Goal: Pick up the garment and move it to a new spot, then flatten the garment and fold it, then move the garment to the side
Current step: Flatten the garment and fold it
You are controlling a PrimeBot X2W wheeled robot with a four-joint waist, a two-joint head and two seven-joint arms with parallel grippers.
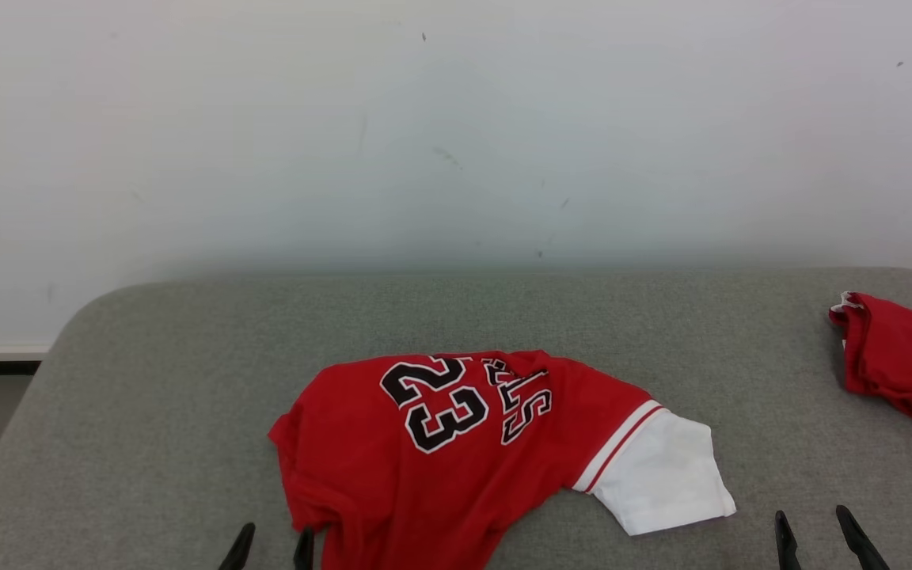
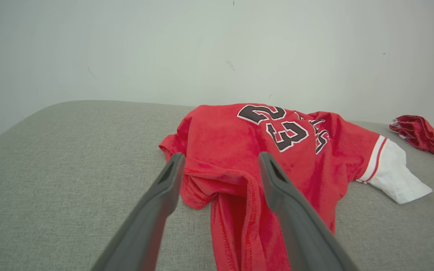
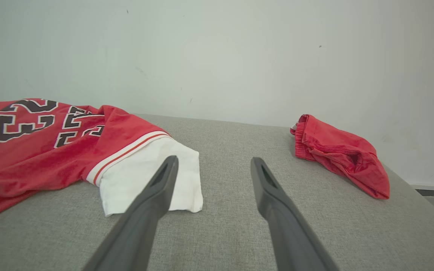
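Observation:
The garment (image 1: 440, 443) is a red jersey with a black "23" and a white sleeve (image 1: 662, 475), lying crumpled on the grey table's near middle; it also shows in the left wrist view (image 2: 262, 150) and the right wrist view (image 3: 40, 146). My left gripper (image 1: 274, 540) stands open at the jersey's near left hem, its two fingers straddling a fold of the red cloth (image 2: 220, 177) without touching it. At the lower right my right gripper (image 1: 812, 526) is open over bare table, just right of the white sleeve (image 3: 145, 177).
A second red garment (image 1: 903, 360) lies bunched at the table's right edge, also in the right wrist view (image 3: 341, 154). The grey fabric table (image 1: 187, 380) has rounded far corners and ends against a white wall. Bare table lies left of and behind the jersey.

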